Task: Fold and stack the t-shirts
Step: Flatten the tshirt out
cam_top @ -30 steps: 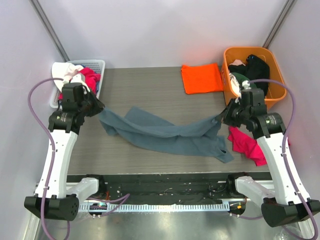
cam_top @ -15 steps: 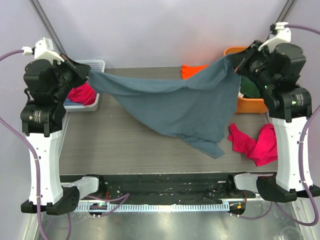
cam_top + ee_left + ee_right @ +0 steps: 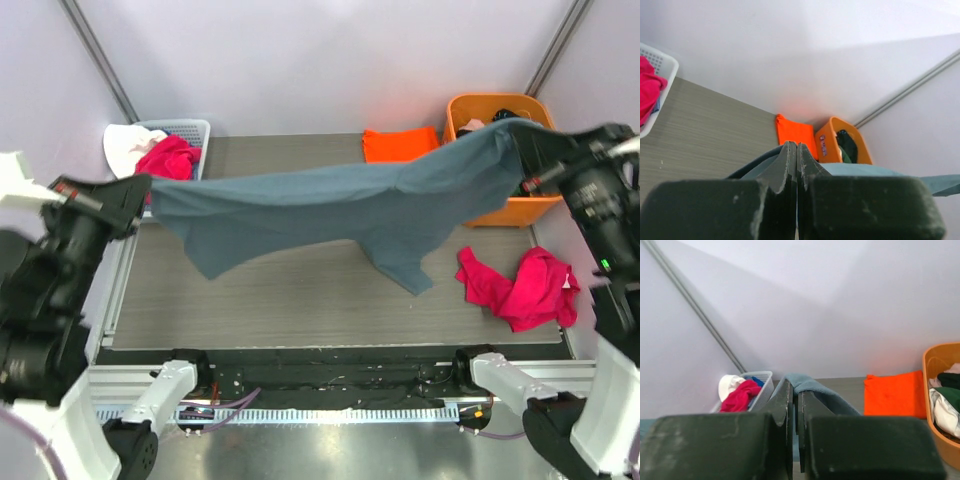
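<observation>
The big blue-grey t-shirt (image 3: 330,210) hangs in the air over the tabletop (image 3: 290,295), pulled out wide between the two arms. The left gripper (image 3: 797,152) is squeezed tight on one end of it. The right gripper (image 3: 794,395) is squeezed tight too, and it seems to pinch the other end, though its tips are hard to see from above. The orange t-shirt (image 3: 401,145) lies folded at the back of the tabletop, beside the orange tub (image 3: 462,108). A pink cloth (image 3: 520,288) lies crumpled on the right. A white basket (image 3: 196,127) of clothes sits back left.
</observation>
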`<action>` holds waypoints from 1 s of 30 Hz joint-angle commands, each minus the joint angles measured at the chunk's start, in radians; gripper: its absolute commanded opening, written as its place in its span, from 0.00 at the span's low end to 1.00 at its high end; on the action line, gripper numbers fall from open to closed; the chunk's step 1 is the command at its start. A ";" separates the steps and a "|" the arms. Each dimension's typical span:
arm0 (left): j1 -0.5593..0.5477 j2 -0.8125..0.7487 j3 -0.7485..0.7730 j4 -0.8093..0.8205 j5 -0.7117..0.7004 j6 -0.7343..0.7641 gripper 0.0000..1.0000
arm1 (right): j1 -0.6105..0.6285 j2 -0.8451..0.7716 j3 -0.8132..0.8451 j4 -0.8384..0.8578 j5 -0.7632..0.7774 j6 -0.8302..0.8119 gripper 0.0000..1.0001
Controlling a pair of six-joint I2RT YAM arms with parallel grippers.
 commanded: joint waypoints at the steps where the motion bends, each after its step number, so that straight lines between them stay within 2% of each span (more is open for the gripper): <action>1: 0.000 -0.059 0.102 -0.111 0.036 -0.047 0.00 | -0.002 -0.072 0.045 0.054 -0.044 0.033 0.01; 6: 0.000 0.005 0.407 -0.238 0.025 -0.042 0.00 | 0.000 -0.095 0.151 0.058 -0.035 0.047 0.01; 10: -0.001 0.057 0.521 -0.191 0.001 -0.067 0.00 | -0.002 -0.060 0.262 0.057 -0.018 0.055 0.01; 11: -0.001 0.059 0.517 -0.167 -0.015 -0.071 0.00 | -0.002 -0.049 0.276 0.055 -0.015 0.052 0.01; 14: -0.006 0.051 0.362 -0.029 -0.041 -0.075 0.00 | 0.000 -0.017 0.225 0.095 -0.015 0.056 0.01; 15: -0.006 0.050 0.246 0.015 -0.044 -0.072 0.00 | -0.002 -0.017 0.137 0.150 -0.010 0.053 0.01; 18: -0.006 0.083 0.034 0.179 -0.044 -0.068 0.00 | 0.000 -0.008 -0.073 0.272 0.028 0.049 0.01; 22: -0.004 0.212 -0.114 0.380 -0.033 -0.035 0.00 | 0.000 0.075 -0.284 0.446 0.066 0.029 0.01; 26: 0.000 0.386 -0.079 0.466 0.016 -0.021 0.00 | -0.003 0.271 -0.283 0.552 0.071 0.006 0.01; 28: 0.000 0.470 -0.018 0.489 0.045 -0.031 0.00 | -0.006 0.320 -0.183 0.568 0.056 0.006 0.01; 30: 0.000 0.524 0.145 0.453 0.043 -0.038 0.00 | -0.005 0.372 -0.053 0.557 0.036 0.010 0.01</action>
